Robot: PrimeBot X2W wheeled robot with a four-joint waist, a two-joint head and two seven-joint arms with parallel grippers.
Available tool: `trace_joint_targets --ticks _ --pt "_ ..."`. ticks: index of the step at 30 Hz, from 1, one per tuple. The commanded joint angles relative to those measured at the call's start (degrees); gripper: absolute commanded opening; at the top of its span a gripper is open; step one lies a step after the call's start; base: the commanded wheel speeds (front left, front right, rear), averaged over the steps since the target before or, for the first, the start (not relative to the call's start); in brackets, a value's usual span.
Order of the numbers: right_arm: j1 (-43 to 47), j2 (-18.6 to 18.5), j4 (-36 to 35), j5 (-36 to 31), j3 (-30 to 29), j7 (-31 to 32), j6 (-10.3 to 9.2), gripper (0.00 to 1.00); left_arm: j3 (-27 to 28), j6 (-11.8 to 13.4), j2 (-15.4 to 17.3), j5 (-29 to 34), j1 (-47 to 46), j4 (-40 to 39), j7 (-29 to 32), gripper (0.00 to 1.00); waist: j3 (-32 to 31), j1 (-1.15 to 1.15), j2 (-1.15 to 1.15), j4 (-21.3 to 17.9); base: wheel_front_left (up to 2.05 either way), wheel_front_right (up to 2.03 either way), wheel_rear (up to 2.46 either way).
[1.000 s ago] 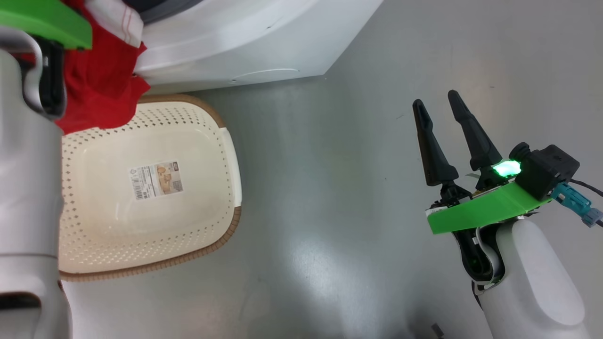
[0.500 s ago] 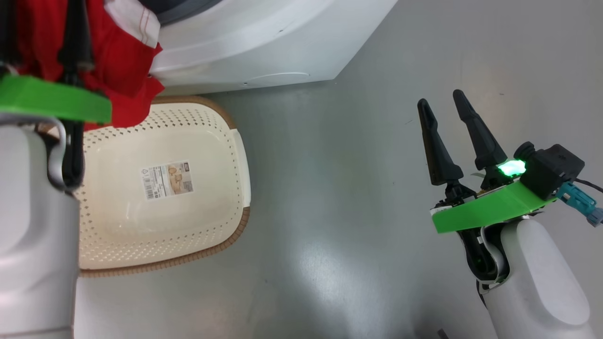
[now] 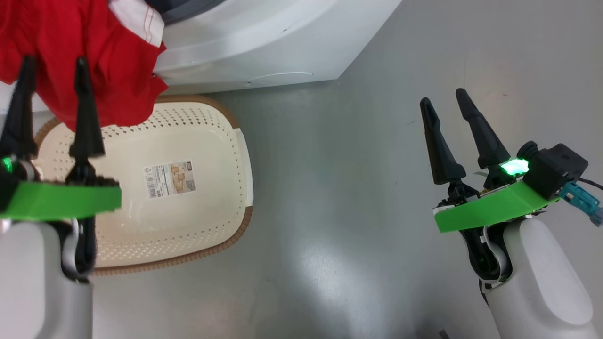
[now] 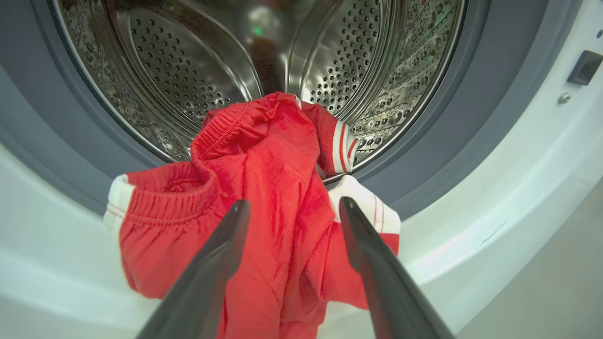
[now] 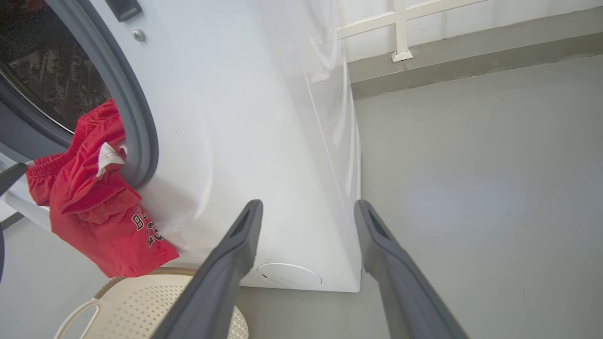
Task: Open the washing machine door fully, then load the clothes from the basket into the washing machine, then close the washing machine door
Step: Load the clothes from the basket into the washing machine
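The clothes are slung over the door seal of the washing machine, half in the drum, half dangling above the basket! The left gripper hovers right before them, fingers spread, gripping nothing. The right gripper hangs splayed over the floor, well apart.

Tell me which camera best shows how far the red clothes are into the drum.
Left wrist view: it looks straight at the clothes, draped over the grey seal, part at the drum mouth, rest hanging outside. Right wrist view shows them sidelong, hanging above the basket; head view catches their lower part.
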Motion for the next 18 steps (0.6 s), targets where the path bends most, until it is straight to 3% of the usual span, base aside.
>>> trace_joint_targets --ticks 1,18 --pt "1.3 0.1 -1.6 0.1 1.0 -0.3 0.09 1.00 2.2 0.2 1.3 0.2 2.4 -2.5 -0.3 1.00 0.0 0.00 0.00 0.1 0.00 0.00 0.00" --pt "1.3 -0.8 -2.2 0.0 1.1 -0.3 0.09 1.00 4.3 -0.2 -3.8 -0.3 13.7 -7.6 -0.3 1.00 0.4 0.00 0.00 1.1 0.00 0.00 0.00"
